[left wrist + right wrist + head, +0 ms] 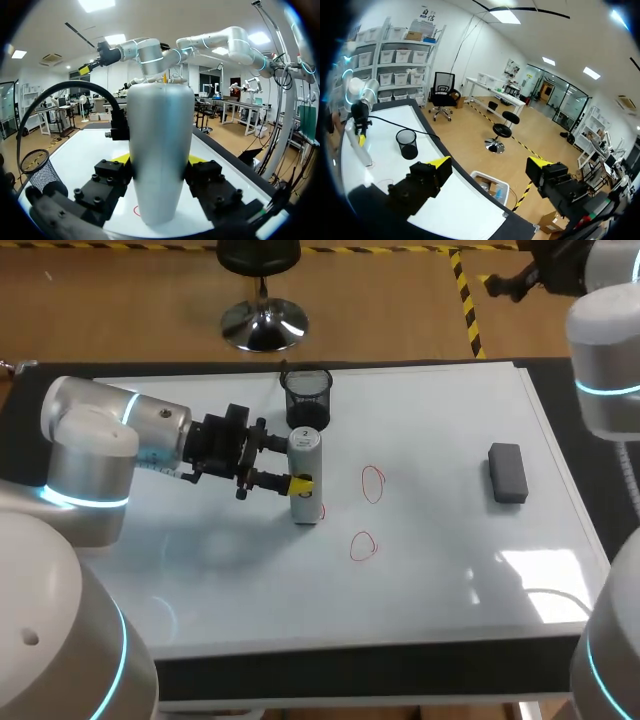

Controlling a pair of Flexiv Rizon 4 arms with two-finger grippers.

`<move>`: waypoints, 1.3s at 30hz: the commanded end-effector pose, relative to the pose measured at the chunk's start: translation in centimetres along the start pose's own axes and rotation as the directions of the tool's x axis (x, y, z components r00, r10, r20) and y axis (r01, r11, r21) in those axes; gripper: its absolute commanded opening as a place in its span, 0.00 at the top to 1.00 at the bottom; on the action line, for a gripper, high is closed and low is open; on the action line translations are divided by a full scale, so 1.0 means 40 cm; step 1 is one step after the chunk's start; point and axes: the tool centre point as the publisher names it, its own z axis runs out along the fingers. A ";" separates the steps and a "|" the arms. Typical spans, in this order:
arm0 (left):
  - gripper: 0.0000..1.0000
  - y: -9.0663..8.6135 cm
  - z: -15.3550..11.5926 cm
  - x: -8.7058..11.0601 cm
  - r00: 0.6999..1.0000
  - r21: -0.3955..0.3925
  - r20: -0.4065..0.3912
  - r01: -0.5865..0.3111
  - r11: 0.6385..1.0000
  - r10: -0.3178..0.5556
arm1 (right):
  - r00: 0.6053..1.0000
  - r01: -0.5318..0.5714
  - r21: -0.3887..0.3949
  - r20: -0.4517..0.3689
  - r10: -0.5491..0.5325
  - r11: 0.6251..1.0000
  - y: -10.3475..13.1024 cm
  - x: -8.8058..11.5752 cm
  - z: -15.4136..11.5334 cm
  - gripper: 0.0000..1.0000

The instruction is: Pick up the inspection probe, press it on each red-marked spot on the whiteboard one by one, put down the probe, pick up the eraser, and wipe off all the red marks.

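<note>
A: Where is the probe placed?
B: The inspection probe point(305, 475) is noted upright on the whiteboard point(430, 580), which is laid on the counter point(300, 675). It stands toward 9 o'clock from the board's middle. Its foot is set at a red mark point(321, 511), which is partly hidden.

A: Left jaws?
B: Clamped on the probe from two sides, with yellow fingertips point(301, 483) pressed to its body. The left arm point(150, 440) is brought in level from 9 o'clock. In the left wrist view the inspection probe point(160, 150) is seen gripped between the black finger blocks, with the red mark point(136, 211) at its base.

A: Other marks?
B: Two are recorded. The first red loop point(372, 483) is at 3 o'clock of the probe and the second red loop point(363, 546) at 4 o'clock, both apart from it.

A: Eraser?
B: The eraser point(508, 472) is laid flat near the board's 3 o'clock edge, well apart from the probe. A black mesh cup point(307, 397) is noted just at the probe's 12 o'clock.

A: Right jaws?
B: Spread wide, with nothing held. The yellow tips point(440, 162) are seen far apart.
</note>
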 end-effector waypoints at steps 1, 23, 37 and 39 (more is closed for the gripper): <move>1.00 0.051 0.009 0.009 1.000 0.001 0.002 0.001 1.000 -0.001 | 0.993 0.064 0.527 -0.121 0.000 0.847 0.021 -0.016 -0.048 0.00; 1.00 0.051 0.009 0.009 1.000 0.001 0.002 0.001 1.000 -0.001 | 0.994 0.013 0.574 -0.095 0.051 0.819 -0.001 -0.020 -0.064 0.00; 1.00 0.051 0.009 0.009 1.000 0.001 0.002 0.001 1.000 -0.001 | 0.972 -0.135 0.731 -0.034 0.233 0.669 -0.105 -0.018 -0.197 0.00; 1.00 0.051 0.009 0.009 1.000 0.001 0.002 0.001 1.000 -0.001 | 0.972 -0.135 0.731 -0.034 0.233 0.669 -0.105 -0.018 -0.197 0.00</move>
